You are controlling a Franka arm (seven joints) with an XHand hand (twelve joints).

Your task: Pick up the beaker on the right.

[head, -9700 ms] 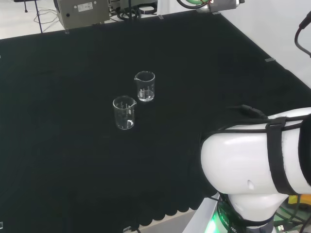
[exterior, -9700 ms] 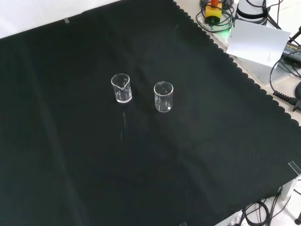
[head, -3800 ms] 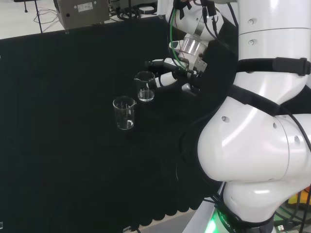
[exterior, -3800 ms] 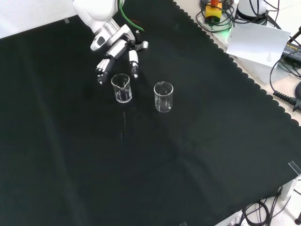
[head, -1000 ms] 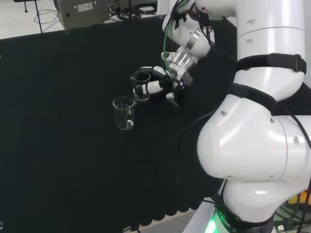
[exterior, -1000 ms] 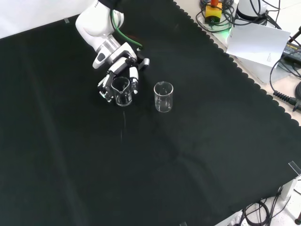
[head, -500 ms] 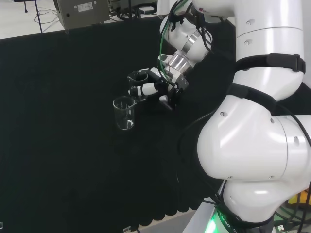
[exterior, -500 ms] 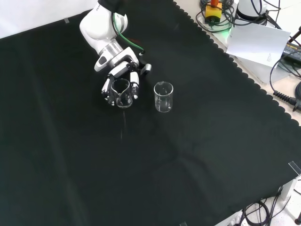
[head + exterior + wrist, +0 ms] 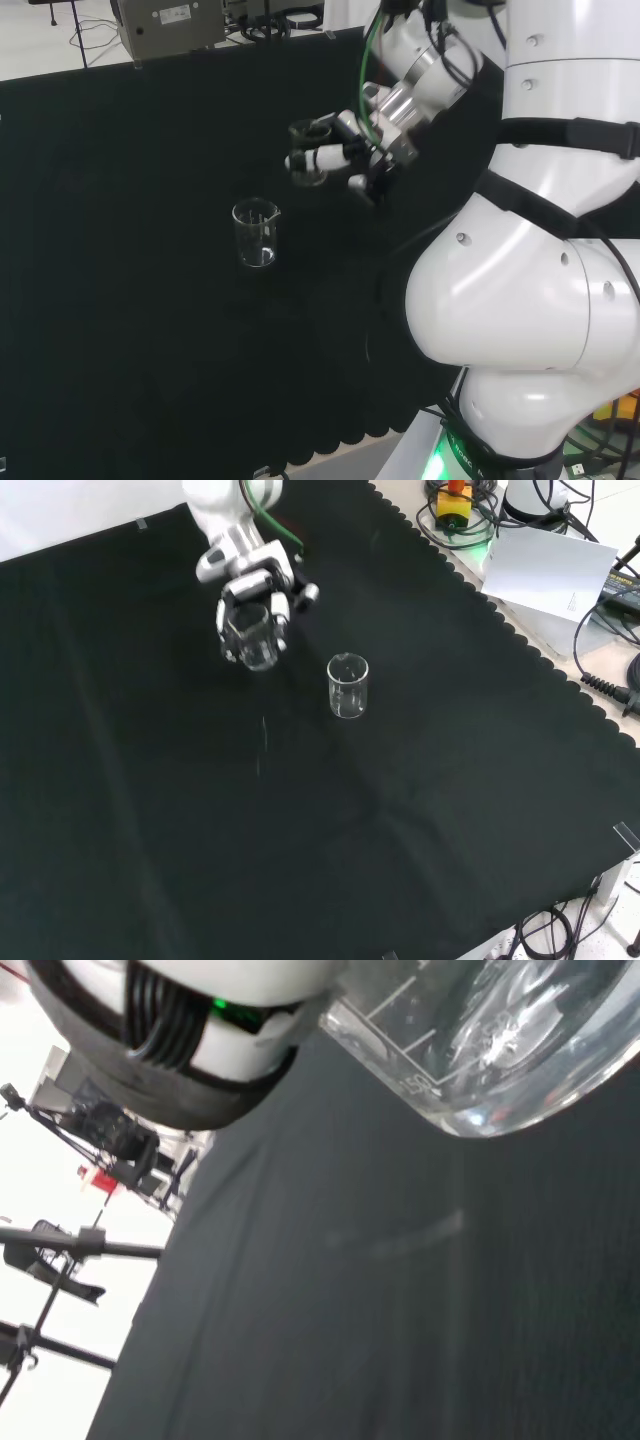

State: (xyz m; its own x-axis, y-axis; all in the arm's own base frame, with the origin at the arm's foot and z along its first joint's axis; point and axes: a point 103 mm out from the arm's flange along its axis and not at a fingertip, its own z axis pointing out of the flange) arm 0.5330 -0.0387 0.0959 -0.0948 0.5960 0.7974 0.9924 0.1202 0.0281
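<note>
So the hand has its fingers curled round a small clear glass beaker and is holding it up off the black cloth. In the head view the held beaker sits to the upper right of the second beaker, well apart from it, and you can see the dark rim of it poking out past the white fingertips. The white arm takes up the right side of that view.

From the front view the hand comes down from the top, fingers wrapped around the glass on both sides. The held beaker hangs to the upper left of the second beaker, which stands upright on the cloth with its spout at the rim. Clear gap between the two, nothing touching.

Wrist view is nice and close: the rounded bottom of the held beaker shows with printed graduation lines on its wall, and there's open air between that base and the cloth behind it, so it's definitely lifted. A blurred white and black part of the hand sits right beside the glass. I can't tell whether there's any liquid in either beaker; both look like plain clear glass.
</note>
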